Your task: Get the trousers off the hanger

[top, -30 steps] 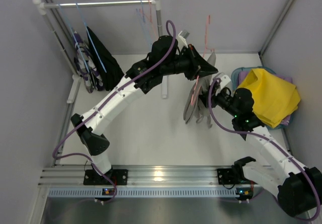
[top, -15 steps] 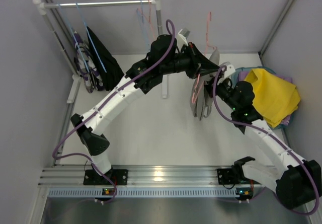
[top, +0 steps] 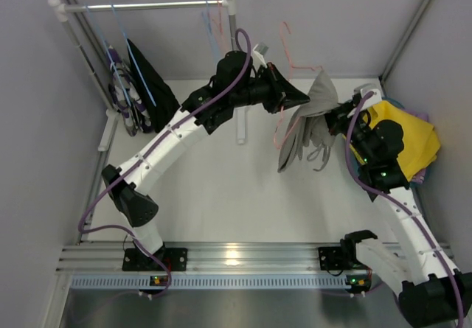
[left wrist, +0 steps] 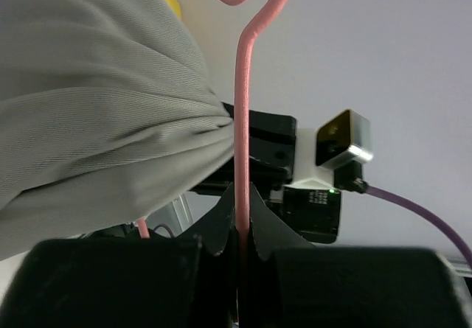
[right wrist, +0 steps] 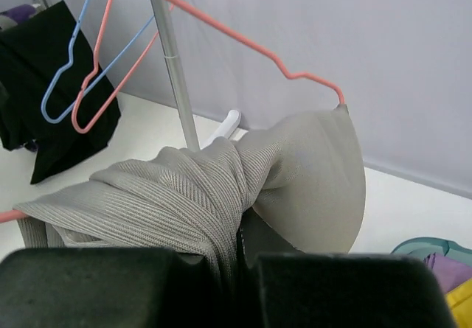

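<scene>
Rising and edging toward the right wall since the earlier top frame, the right gripper [top: 338, 114] is dragging the grey-beige ribbed cloth trousers [top: 308, 125] sideways. The thin pink wire hanger [top: 289, 61] is tipping after them. From above, the left gripper [top: 295, 98] is holding that hanger just right of the white metal rail post [top: 233, 18]. The folded yellow cloth trousers [top: 402, 140] are lying at the right wall. The black cloth trousers [top: 151, 85] and the dark purple-and-white patterned pair [top: 122, 99] are hanging at the far left.

At the left wrist, the left gripper [left wrist: 241, 232] is pressing its jaws together on the hanger's pink stem [left wrist: 243, 121]. The grey-beige cloth [left wrist: 96, 107] is bunching against the stem's left side.

At the right wrist, the right gripper [right wrist: 240, 250] is pinching a gathered fold of the grey-beige trousers [right wrist: 199, 195]. One corner of the cloth is still catching on the pink hanger's [right wrist: 243, 44] bend. A teal plastic basket [right wrist: 424, 247] at the near right is holding lilac-purple cloth [right wrist: 442, 269] beside yellow.

As a judgement, two pairs are finished and this third is mid-removal. The cloth's last corner has yet to slip free. The black and patterned pairs are waiting.
</scene>
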